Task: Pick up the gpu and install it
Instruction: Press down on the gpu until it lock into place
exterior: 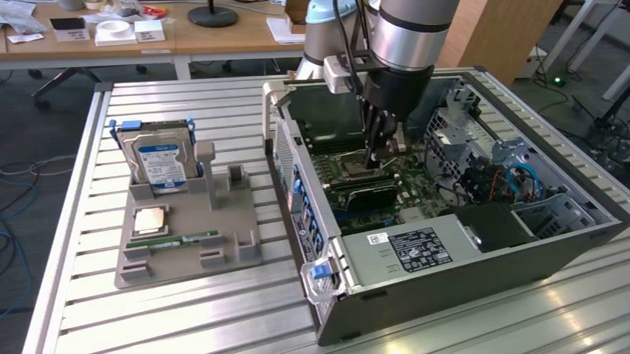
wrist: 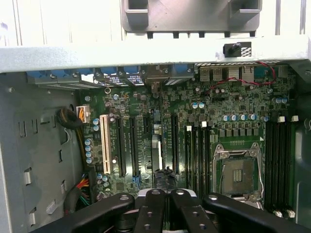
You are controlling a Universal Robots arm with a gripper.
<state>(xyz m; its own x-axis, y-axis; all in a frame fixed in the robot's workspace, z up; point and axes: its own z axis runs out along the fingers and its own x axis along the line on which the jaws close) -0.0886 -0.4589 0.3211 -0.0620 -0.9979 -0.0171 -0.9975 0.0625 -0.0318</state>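
My gripper [exterior: 377, 158] reaches down into the open computer case [exterior: 443, 295], over the motherboard [wrist: 233, 107]. In the wrist view the dark fingers [wrist: 151, 208] are pressed together, and the gripper [wrist: 166, 194] is shut. Just past the fingertips the gpu [wrist: 155, 145] appears as a thin card seen edge-on. It stands between the long black expansion slots and runs toward the case's rear wall. The fingertips do not pinch its edge. The arm's body does not hide the fingertips in the exterior view.
The bare processor socket [wrist: 238, 174] and memory slots [wrist: 279, 160] lie beside the gripper. On the exterior view's left, a grey holder tray [exterior: 187, 254] carries a hard drive [exterior: 162, 158], a processor chip [exterior: 150, 219] and a green memory stick [exterior: 172, 240]. The power supply [exterior: 414, 247] and drive cage [exterior: 462, 140] crowd the case.
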